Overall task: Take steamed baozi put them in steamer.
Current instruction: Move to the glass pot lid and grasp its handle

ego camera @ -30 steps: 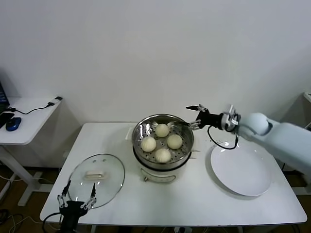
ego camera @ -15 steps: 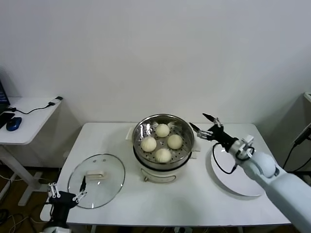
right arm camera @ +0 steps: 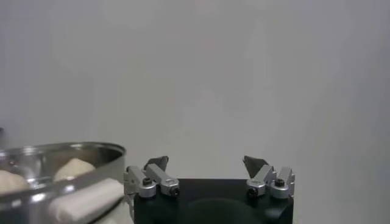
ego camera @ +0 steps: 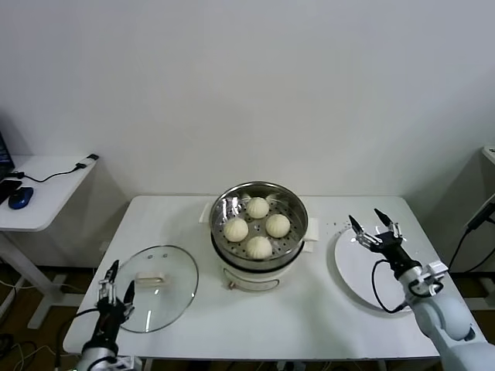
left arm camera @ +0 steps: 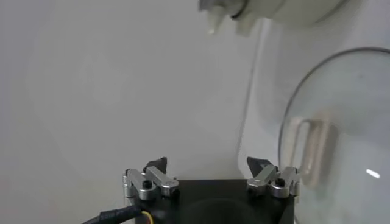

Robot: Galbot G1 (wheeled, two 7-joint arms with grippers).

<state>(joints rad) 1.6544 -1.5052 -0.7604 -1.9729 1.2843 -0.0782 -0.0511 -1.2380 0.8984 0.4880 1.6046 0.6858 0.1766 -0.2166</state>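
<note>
Bright, even indoor light; soft shadows on the white desk [ego camera: 309, 309]. Glare glints on the shiny stainless-steel steamer pot [ego camera: 259, 202] and round glass lid [ego camera: 155, 286]. Wrist views look hazy.

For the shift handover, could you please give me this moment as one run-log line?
baozi: four in steamer | plate: bare | left gripper: open, by glass lid | right gripper: open, over plate
</note>
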